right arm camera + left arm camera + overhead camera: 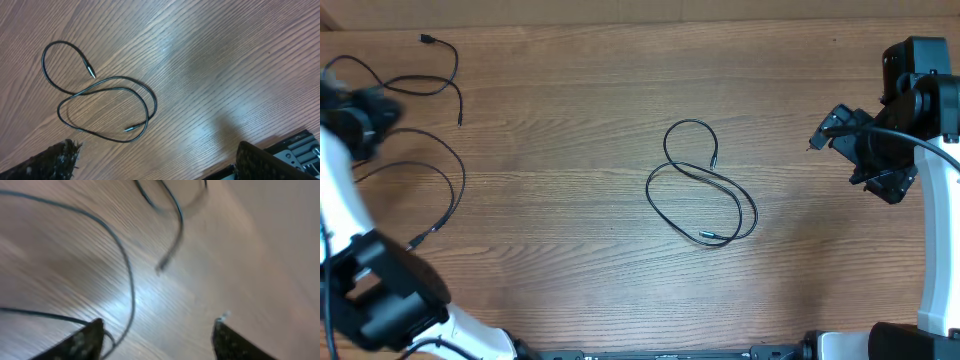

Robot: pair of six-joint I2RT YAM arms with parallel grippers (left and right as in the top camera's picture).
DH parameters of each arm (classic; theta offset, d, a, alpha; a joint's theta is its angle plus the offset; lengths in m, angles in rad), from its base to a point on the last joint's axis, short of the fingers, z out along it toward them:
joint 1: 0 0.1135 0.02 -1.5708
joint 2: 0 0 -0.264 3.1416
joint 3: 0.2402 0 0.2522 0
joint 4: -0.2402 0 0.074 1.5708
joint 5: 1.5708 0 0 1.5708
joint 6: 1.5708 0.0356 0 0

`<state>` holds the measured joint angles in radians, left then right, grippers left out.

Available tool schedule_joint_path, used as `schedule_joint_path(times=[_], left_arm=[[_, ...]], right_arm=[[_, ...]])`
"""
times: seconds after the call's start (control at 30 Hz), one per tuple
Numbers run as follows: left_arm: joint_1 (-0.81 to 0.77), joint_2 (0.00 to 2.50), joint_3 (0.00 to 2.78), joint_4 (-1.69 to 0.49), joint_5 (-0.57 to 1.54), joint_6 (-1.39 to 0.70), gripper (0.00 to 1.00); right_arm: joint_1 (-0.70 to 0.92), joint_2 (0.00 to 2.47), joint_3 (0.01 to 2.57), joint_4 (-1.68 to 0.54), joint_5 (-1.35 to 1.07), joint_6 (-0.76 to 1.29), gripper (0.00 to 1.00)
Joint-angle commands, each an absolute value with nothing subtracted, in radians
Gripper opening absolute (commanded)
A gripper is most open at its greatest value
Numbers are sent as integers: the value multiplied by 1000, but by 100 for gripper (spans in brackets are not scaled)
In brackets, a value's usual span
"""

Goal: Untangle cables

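One thin black cable (705, 190) lies in a loose figure-eight loop at the table's middle, both plug ends free. It also shows in the right wrist view (100, 100). A second cable (445, 72) lies at the far left corner. A third cable (455, 185) curves along the left side. My left gripper (375, 110) is open and empty, high over these left cables; its view is blurred and shows a cable curve (127, 265) running past the left finger and a plug end (162, 266). My right gripper (825, 132) is open and empty at the right, well away from the middle cable.
The wooden table (580, 130) carries only the cables. The left arm's white base (390, 300) fills the near left corner. The right arm's body (920, 110) stands along the right edge. The table's far edge lies well beyond the left gripper (260, 235).
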<state>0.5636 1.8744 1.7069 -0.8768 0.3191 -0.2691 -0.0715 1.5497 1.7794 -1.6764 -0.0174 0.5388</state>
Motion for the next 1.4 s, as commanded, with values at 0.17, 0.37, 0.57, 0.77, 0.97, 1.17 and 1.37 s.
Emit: schedule_joint_path(times=[0.17,0.37,0.57,0.77,0.97,1.17,1.37], left_arm=[[340,2001,1702,-968,-122,-104,79],[308,2100,1702,-1052,-253,-144,85],[306,2122,1723,-1078,-269,-234,84],[293,2048,1832,-1104,-268,-275,82],[307,1975,1861,-1126,-270,-345,80],[334,2009,1764,-1155,-270,-344,65],[335,2029,1603,-1090,-280,-344,74]], right_arm=[[-74,1553,1786,-1674,-4,543,100],[-74,1553,1786,-1674,-4,543,100],[-74,1553,1786,-1674,-4,543,100],[-74,1553,1786,-1674,-4,543,100],[-74,1553,1786,-1674,-4,543,100],[-74,1553,1786,-1674,-4,543,100],[-74,1553,1786,-1674,-4,543,100]])
